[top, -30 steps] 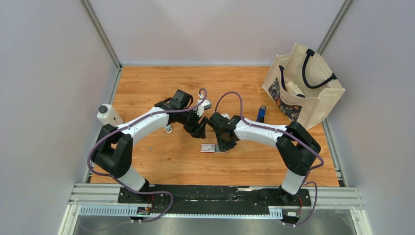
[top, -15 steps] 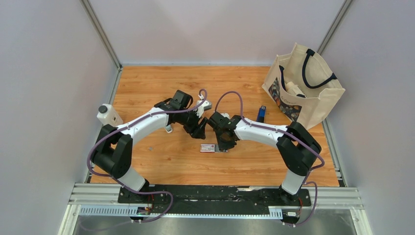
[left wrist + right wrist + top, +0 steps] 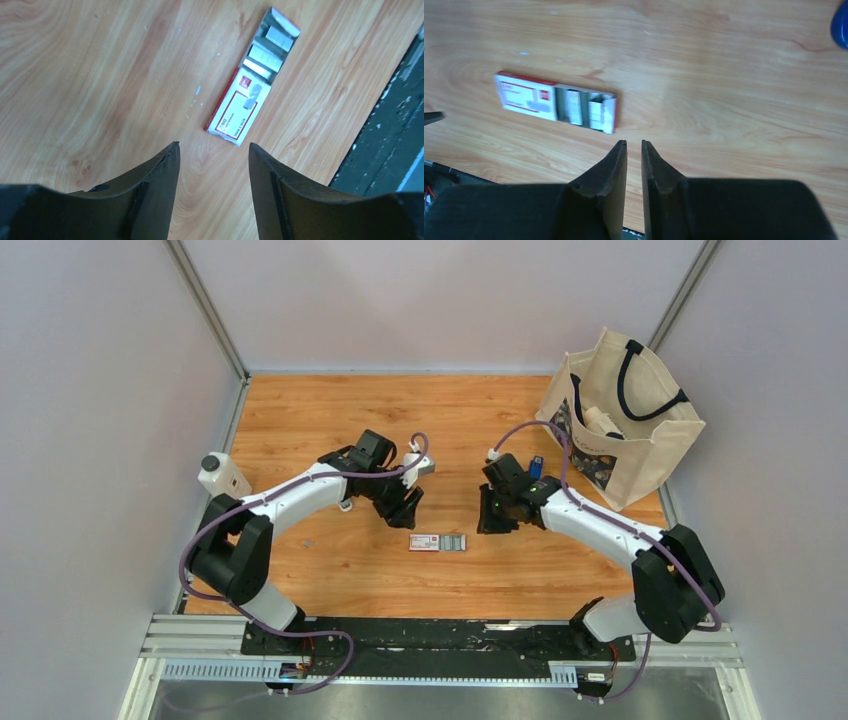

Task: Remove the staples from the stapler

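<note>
The dark-blue stapler (image 3: pixel 536 466) lies near the bag, partly behind my right arm; only its blue corner (image 3: pixel 841 20) shows in the right wrist view. The silver staples (image 3: pixel 455 542) lie in a tray slid out of the red-and-white box (image 3: pixel 425 542). They also show in the left wrist view (image 3: pixel 266 50) and the right wrist view (image 3: pixel 580 107). My left gripper (image 3: pixel 405 504) is open and empty, above and left of the box (image 3: pixel 239 111). My right gripper (image 3: pixel 491 521) is slightly open and empty, to the right of the staples.
A cream tote bag (image 3: pixel 625 420) with things inside stands at the back right. A small white object with a black cap (image 3: pixel 222 475) sits by the left arm. The black base rail (image 3: pixel 395 125) runs along the near table edge.
My right gripper has drawn back to the right, away from the box, and the staples in the slid-out tray now show. My left gripper has shifted slightly.
</note>
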